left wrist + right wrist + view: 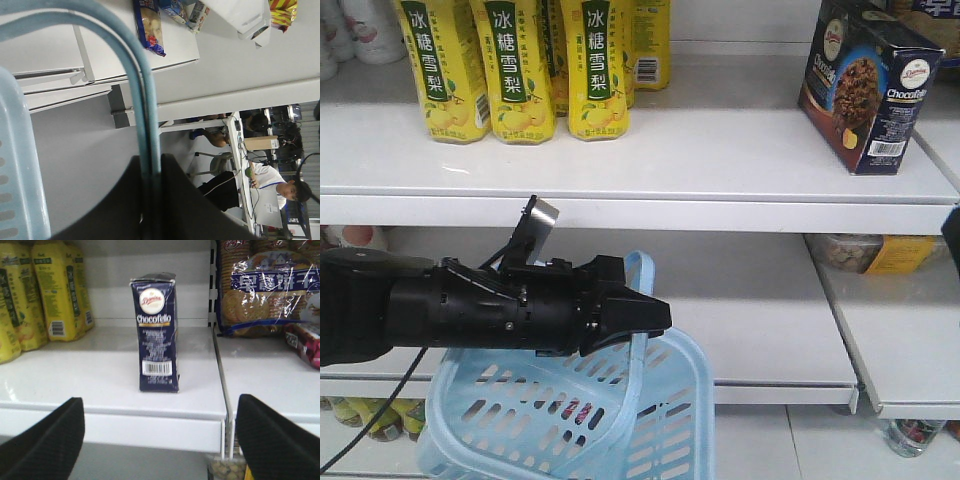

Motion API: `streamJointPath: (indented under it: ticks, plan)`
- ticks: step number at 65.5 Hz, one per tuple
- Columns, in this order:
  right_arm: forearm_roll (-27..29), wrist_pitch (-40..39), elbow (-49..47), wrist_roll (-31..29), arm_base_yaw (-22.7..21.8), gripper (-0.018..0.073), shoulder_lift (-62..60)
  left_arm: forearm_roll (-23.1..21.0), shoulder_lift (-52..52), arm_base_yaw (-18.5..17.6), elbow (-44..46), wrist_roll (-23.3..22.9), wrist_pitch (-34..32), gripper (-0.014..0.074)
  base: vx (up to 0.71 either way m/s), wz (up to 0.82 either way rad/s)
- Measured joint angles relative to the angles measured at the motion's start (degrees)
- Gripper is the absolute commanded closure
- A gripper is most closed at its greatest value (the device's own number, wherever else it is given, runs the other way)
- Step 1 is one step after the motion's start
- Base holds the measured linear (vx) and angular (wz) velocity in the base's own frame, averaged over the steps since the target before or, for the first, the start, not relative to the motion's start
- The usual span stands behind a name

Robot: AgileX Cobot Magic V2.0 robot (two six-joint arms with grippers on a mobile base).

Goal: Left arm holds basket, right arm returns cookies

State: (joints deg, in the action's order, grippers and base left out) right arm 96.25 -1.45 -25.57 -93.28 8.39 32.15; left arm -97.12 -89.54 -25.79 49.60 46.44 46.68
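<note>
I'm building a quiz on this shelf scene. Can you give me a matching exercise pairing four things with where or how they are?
1. cookies
2. basket
3. yellow bottles
4. right gripper

A. handle clamped by the left gripper
B. open, facing the shelf edge
C. upright on the upper shelf, right end
D. in a row on the upper shelf, left

Pairs: 1-C, 2-A, 3-D, 4-B

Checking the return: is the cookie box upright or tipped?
Upright: the cookie box stands on its base on the shelf, apart from the open right gripper.
</note>
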Motion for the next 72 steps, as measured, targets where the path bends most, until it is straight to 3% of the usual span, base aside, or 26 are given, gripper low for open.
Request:
streamJointPath:
  ticks: [19,40,49,65,72]
  plan:
    - [0.1,-1.8,15.5,-2.9,0.0,-0.001,-14.1,0.0,0.0,0.0,0.0,0.0,0.0,0.0599,0.0,0.0]
    - [0.4,-2.0,18.0,-2.9,0.0,0.0015,-15.7,0.0,0.0,0.0,0.0,0.0,0.0,0.0599,0.0,0.0]
    - [0.4,-2.0,18.0,-2.9,0.0,0.0157,-15.7,0.0,0.0,0.0,0.0,0.0,0.0,0.0599,0.0,0.0]
    - [0.4,-2.0,18.0,-2.9,0.0,0.0561,-15.7,0.0,0.0,0.0,0.0,0.0,0.0,0.0599,0.0,0.0]
    - [0.4,-1.9,18.0,-2.9,0.0,0.0571,-15.7,0.0,0.0,0.0,0.0,0.0,0.0,0.0599,0.0,0.0]
